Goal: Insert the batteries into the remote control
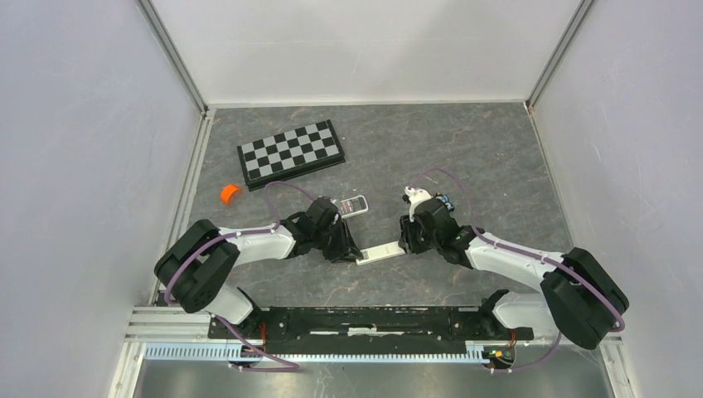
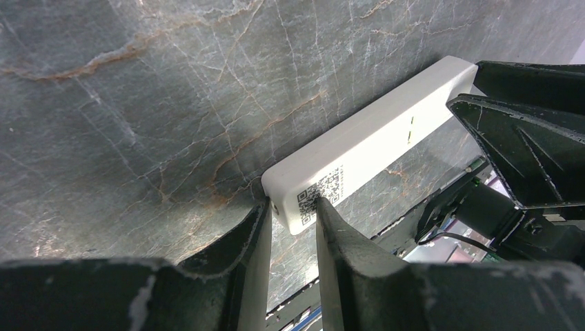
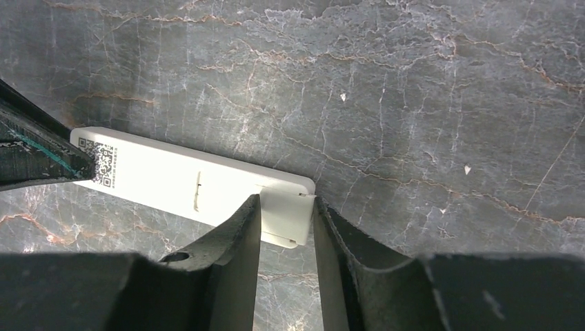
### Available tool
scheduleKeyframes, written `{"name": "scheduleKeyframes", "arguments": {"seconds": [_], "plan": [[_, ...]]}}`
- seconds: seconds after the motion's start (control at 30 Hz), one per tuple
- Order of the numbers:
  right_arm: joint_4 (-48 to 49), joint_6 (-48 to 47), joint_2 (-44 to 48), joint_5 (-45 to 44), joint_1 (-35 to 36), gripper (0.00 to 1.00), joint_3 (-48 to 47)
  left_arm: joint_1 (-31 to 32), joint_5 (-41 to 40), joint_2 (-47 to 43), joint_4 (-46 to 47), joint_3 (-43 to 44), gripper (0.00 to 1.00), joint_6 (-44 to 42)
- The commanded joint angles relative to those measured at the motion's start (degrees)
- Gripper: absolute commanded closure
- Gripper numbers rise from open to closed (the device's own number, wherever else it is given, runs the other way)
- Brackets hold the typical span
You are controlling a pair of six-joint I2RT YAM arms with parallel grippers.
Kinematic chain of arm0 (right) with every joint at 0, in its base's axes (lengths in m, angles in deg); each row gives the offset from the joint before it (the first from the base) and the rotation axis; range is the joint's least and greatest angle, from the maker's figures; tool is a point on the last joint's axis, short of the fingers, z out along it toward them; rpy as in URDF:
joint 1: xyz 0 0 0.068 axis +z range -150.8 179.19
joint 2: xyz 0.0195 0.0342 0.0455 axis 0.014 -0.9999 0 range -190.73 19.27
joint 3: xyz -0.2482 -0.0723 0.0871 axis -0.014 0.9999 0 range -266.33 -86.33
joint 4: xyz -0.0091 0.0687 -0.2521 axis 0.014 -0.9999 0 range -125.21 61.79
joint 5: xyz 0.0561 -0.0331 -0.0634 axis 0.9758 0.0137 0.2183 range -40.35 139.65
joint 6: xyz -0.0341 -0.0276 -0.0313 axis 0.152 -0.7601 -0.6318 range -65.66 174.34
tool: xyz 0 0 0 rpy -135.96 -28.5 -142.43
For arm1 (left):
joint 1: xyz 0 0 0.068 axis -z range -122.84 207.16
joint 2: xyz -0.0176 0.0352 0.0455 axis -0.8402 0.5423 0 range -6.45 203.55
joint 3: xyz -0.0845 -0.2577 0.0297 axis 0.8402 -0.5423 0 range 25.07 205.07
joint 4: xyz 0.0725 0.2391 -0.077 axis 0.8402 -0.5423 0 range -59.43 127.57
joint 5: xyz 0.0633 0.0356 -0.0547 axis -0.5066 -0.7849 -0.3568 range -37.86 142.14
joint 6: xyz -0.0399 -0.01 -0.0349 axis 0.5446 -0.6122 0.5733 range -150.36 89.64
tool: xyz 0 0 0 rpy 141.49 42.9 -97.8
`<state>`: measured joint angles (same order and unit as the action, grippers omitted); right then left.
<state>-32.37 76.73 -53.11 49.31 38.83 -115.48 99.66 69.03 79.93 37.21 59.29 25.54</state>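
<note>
Top view: white remote control [image 1: 380,253] lies flat on the grey marbled table [image 1: 514,166], front-centre, betw. left gripper [image 1: 350,250] and right gripper [image 1: 404,242], one at each end. Checkerboard [image 1: 290,153], orange object [image 1: 230,193] and grey-white remote [image 1: 352,206] w/ dark screen lie farther back.
Left wrist: fingers [image 2: 331,231] clamped on the remote control's QR-code end.
Right wrist: fingers [image 3: 245,221] part open at the opp. end, one over the remote's face, the other just past its short end edge; QR end sits far left, under the other gripper.
</note>
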Motion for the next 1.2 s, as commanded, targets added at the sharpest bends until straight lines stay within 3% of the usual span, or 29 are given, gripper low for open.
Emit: {"name": "scheduleKeyframes", "arguments": {"seconds": [0.0,0.23,0.4,0.53,0.9,1.0,1.17], "plan": [[-9.22,-1.67,-1.65,-4.76,1.26,0.62,1.23,0.57,-3.19,1.84,0.74,0.51,0.66,-0.53],[-10.61,0.30,-0.96,-4.86,2.32,0.56,1.93,0.57,-3.00,2.03,0.72,0.58,0.66,-0.53],[-8.17,3.13,-0.55,-1.25,3.54,0.74,2.63,0.54,-2.92,2.18,0.76,0.56,0.66,-0.60],[-7.32,6.67,-0.43,0.15,5.21,0.75,3.31,0.56,-2.18,2.13,0.76,0.95,0.66,-0.66],[9.67,15.76,-1.42,14.43,8.04,0.76,10.07,0.57,-0.53,2.12,3.35,1.00,0.67,-0.42],[6.54,13.31,-0.10,10.10,7.96,0.71,8.84,0.57,-2.10,2.12,2.30,1.57,0.66,-1.07],[-2.75,6.35,4.03,-1.78,5.48,0.51,3.41,-1.01,-6.30,0.61,-3.22,3.69,0.63,-3.12]]}}
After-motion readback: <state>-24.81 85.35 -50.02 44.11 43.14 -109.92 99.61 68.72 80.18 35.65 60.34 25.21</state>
